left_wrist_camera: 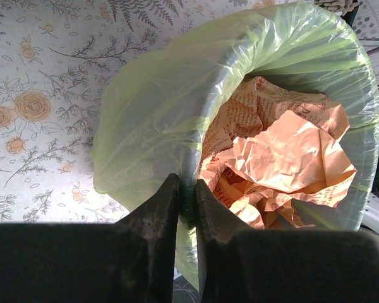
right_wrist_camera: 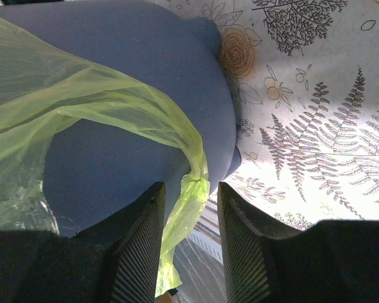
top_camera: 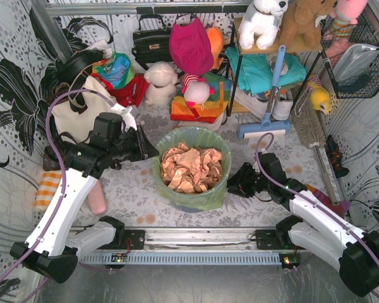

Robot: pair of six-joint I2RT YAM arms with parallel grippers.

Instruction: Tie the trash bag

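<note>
At the middle of the desk (top_camera: 132,189) stands a blue-grey bin (right_wrist_camera: 132,50) lined with the light-green trash bag (top_camera: 208,140). The bag's mouth is folded out over the rim, and crumpled tan paper (top_camera: 191,167) fills the inside. On the bag's left side, the left fingers (left_wrist_camera: 167,205) are drawn almost together, pinching the thin film at the rim. On its right side, the right fingers (right_wrist_camera: 145,221) stand apart, low against the bin's wall. A loose strip of the bag hangs down between them, not clamped.
</note>
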